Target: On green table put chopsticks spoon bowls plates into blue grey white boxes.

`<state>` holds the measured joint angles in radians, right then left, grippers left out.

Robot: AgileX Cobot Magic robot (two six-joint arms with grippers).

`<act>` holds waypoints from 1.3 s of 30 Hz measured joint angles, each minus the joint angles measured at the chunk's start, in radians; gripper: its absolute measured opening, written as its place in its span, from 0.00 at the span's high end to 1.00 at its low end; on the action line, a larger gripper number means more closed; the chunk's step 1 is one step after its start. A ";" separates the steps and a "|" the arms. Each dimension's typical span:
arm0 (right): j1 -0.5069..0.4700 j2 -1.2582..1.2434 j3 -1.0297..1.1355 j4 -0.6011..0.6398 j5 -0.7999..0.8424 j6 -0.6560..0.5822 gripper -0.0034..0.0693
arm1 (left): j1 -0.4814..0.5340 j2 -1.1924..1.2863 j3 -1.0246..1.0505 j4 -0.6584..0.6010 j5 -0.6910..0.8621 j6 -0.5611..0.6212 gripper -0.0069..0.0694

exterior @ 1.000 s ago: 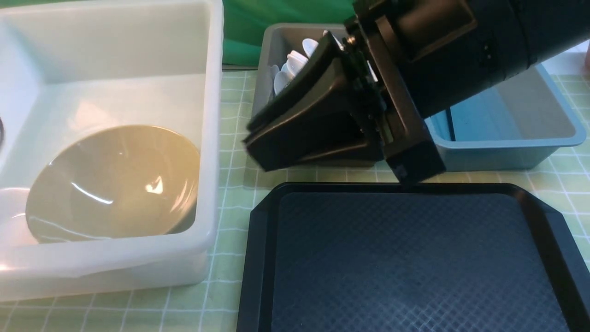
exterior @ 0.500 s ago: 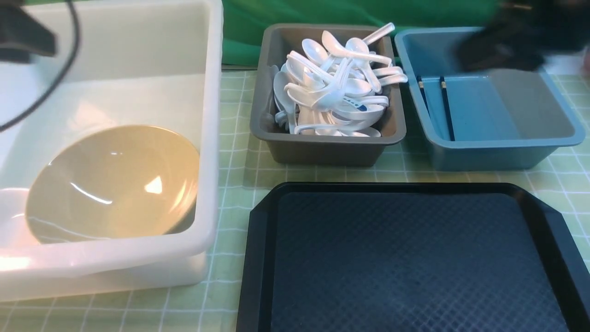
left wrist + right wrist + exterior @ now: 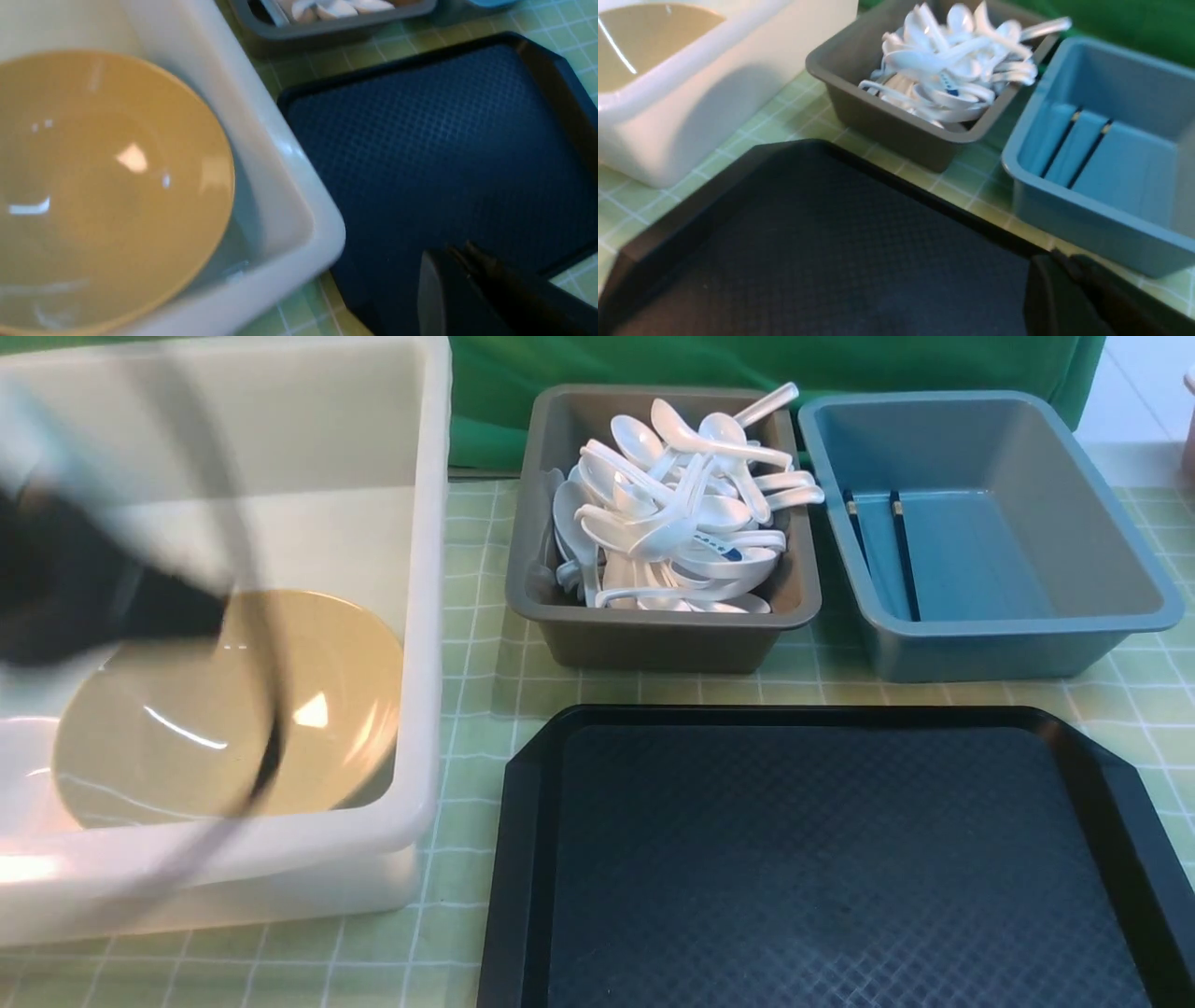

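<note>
Both pincers clenched, empty; bowl (image 3: 229,709) in white box (image 3: 425,616), spoons (image 3: 677,513) in grey box (image 3: 653,635), chopsticks (image 3: 904,555) in blue box (image 3: 990,639); risk: blurred left arm (image 3: 84,588) clipping the white box.

Black textured tray (image 3: 840,859) on checked green mat (image 3: 467,644)

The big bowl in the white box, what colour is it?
The bowl is a yellowish tan, clearest in the left wrist view.

Three boxes: one white box (image 3: 425,616), one grey box (image 3: 653,635), one blue box (image 3: 1008,635). One tan bowl (image 3: 317,709), two chopsticks (image 3: 904,560), one black tray (image 3: 840,859). Spoons (image 3: 672,513) piled, too tangled to count.
</note>
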<state>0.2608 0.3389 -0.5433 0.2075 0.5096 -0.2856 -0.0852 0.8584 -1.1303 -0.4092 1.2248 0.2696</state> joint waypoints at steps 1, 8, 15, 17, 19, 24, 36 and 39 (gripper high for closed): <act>0.000 -0.076 0.064 0.000 -0.011 0.002 0.92 | -0.001 -0.083 0.073 0.002 -0.017 -0.001 0.91; 0.000 -0.343 0.276 -0.001 -0.018 0.002 0.92 | -0.001 -0.559 0.451 0.004 -0.212 -0.020 0.91; 0.000 -0.351 0.287 -0.003 -0.020 0.003 0.92 | -0.001 -0.862 0.708 -0.046 -0.569 -0.041 0.91; 0.000 -0.352 0.287 0.001 -0.022 0.003 0.91 | -0.001 -0.873 0.734 -0.047 -0.619 -0.041 0.91; 0.000 -0.353 0.290 -0.001 -0.020 0.003 0.91 | -0.001 -0.873 0.764 -0.048 -0.647 -0.041 0.91; 0.000 -0.354 0.290 0.000 -0.019 0.003 0.90 | -0.001 -0.871 0.816 -0.048 -0.652 -0.042 0.91; 0.000 -0.354 0.290 0.000 -0.019 0.003 0.89 | -0.001 -0.871 1.061 0.213 -0.940 -0.150 0.91; 0.000 -0.354 0.290 -0.001 -0.019 0.003 0.89 | -0.001 -0.871 1.137 0.362 -1.017 -0.300 0.91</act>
<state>0.2608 -0.0149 -0.2535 0.2065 0.4911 -0.2825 -0.0864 -0.0129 0.0069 -0.0470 0.2082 -0.0299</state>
